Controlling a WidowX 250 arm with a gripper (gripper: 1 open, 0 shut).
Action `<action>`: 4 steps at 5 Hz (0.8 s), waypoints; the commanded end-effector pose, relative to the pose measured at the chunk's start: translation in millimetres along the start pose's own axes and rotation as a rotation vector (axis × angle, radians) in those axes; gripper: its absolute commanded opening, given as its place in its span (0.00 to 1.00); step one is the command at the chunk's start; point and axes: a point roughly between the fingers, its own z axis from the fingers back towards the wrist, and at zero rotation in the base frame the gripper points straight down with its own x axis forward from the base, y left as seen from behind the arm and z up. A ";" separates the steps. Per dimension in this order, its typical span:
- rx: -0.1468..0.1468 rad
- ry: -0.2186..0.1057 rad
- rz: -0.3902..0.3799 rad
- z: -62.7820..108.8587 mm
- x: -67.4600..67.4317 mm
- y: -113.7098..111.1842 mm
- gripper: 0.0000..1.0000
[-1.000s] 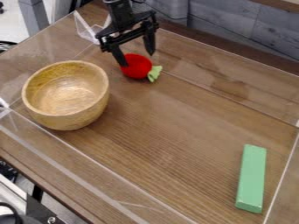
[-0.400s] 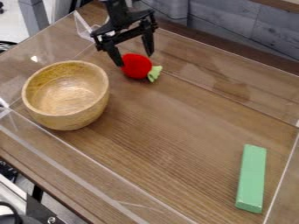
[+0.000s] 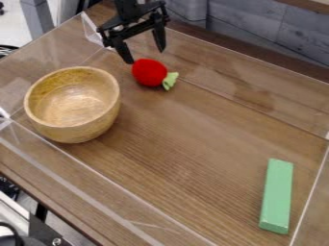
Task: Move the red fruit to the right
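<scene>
Nearest to you, low on the right, lay the green block (image 3: 276,196), flat on the wooden table (image 3: 193,135) and well apart from everything else. Further in, on the left, sat the wooden bowl (image 3: 72,102), empty as far as you could see into it. Beyond the bowl and a little to its right lay the red fruit (image 3: 150,72), resting on the table with its green leaves pointing toward the right. At the back, just above the fruit, you had the gripper (image 3: 137,43) pointing downward, its two dark fingers spread wide and clear of the fruit, grasping nothing (the fruit sat on the wood on its own, below and between the fingertips).

Judging by where things lay, you could not count the job as done: the fruit was in the left half of the table near the far edge. What was left looked like closing on it, carrying it rightward and setting it down.
</scene>
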 end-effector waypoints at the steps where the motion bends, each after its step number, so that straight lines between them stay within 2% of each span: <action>1: -0.022 -0.059 0.005 15.8 3.9 -10.9 1.00; 2: 0.006 -0.081 0.030 6.9 6.2 -13.7 1.00; 4: 0.058 -0.107 0.033 -8.5 -10.9 -17.9 1.00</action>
